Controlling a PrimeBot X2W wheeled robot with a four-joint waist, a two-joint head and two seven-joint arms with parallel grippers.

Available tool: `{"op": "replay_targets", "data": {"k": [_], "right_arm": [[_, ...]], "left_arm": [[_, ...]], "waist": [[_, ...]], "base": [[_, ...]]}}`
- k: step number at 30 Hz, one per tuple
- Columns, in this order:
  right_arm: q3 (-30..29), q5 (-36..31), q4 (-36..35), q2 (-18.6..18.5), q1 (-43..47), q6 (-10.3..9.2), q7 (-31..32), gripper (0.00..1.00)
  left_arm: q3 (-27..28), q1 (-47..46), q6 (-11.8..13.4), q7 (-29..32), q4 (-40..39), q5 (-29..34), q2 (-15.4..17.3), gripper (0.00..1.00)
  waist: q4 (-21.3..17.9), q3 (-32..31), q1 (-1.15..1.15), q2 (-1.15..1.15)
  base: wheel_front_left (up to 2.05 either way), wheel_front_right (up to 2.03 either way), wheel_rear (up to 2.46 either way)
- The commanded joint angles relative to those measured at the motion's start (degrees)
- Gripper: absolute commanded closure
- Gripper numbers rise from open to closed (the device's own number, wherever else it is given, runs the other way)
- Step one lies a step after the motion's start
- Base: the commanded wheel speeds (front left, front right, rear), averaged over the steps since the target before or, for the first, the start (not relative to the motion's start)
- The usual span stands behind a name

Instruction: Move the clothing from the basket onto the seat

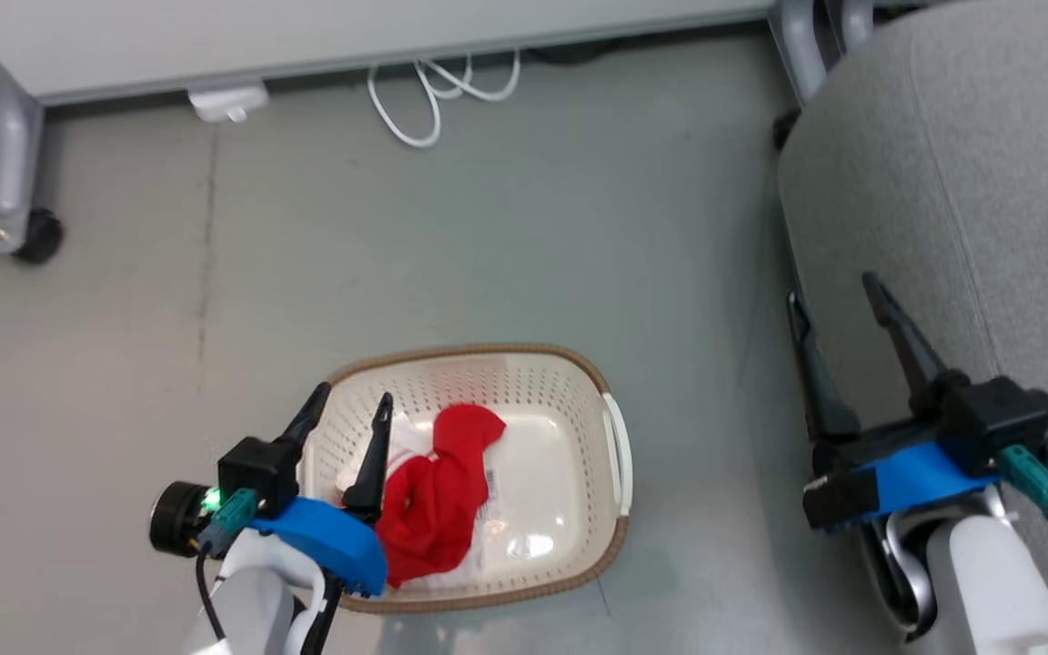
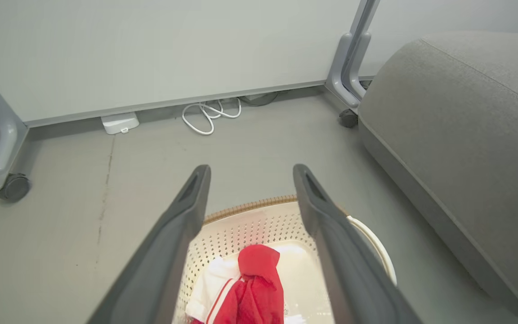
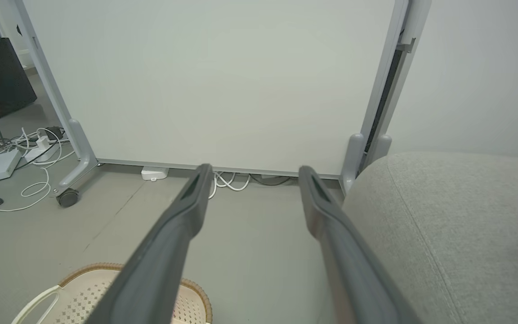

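Left hand hovering spread over basket — best aiming for the clothing's bunched middle, pinching deep. Right hand hanging spread too, by seat edge.

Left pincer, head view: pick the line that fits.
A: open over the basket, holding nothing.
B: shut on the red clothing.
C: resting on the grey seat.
A: the left pincer has its fingers spread apart over the basket, while the red clothing lies loose inside, ungripped.
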Motion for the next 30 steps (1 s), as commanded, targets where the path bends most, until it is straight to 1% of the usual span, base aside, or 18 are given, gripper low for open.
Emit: {"op": "replay_targets", "data": {"k": [1, 4, 8, 14, 23, 30], "right_arm": [[0.0, -0.3, -0.4, -0.5, -1.3, 0.01, -0.4, 0.00], [0.7, 0.0, -1.0, -0.5, -3.4, 0.01, -1.0, 0.00], [1.6, 0.2, -1.8, -0.3, -5.6, 0.01, -1.7, 0.00], [2.9, 0.6, -3.0, 0.2, -8.6, 0.01, -2.6, 0.00], [4.7, 1.2, -4.5, 0.5, -12.0, 0.01, -3.8, 0.00], [5.0, 2.0, -6.7, 0.6, -13.1, 0.01, -4.3, 0.00]], "left_arm": [[-0.3, -1.9, -0.1, -0.2, 1.0, -0.5, -0.1, 0.00], [-1.3, -4.7, -0.1, -0.2, 3.8, -0.9, -0.3, 0.00], [-3.0, -8.0, -0.1, -0.2, 6.6, -1.5, 0.4, 0.00], [-5.1, -13.0, -0.1, -0.2, 11.5, -2.6, 1.1, 0.00], [-8.7, -19.2, -0.1, -0.2, 18.8, -6.4, 1.6, 0.00], [-11.8, -22.8, -0.1, 0.1, 24.6, -9.5, 2.1, 0.00]], "waist": [[-3.0, 4.7, -0.01, 0.00], [-4.7, 8.6, -0.01, 0.00], [-6.6, 13.4, -0.01, 0.00], [-8.6, 19.8, -0.01, 0.00], [-10.9, 27.4, -0.01, 0.00], [-12.3, 31.8, -0.01, 0.00]], "base": [[0.00, 0.00, 0.00], [0.00, 0.00, 0.00], [0.00, 0.00, 0.00], [0.00, 0.00, 0.00], [0.00, 0.00, 0.00], [0.00, 0.00, 0.00]]}}
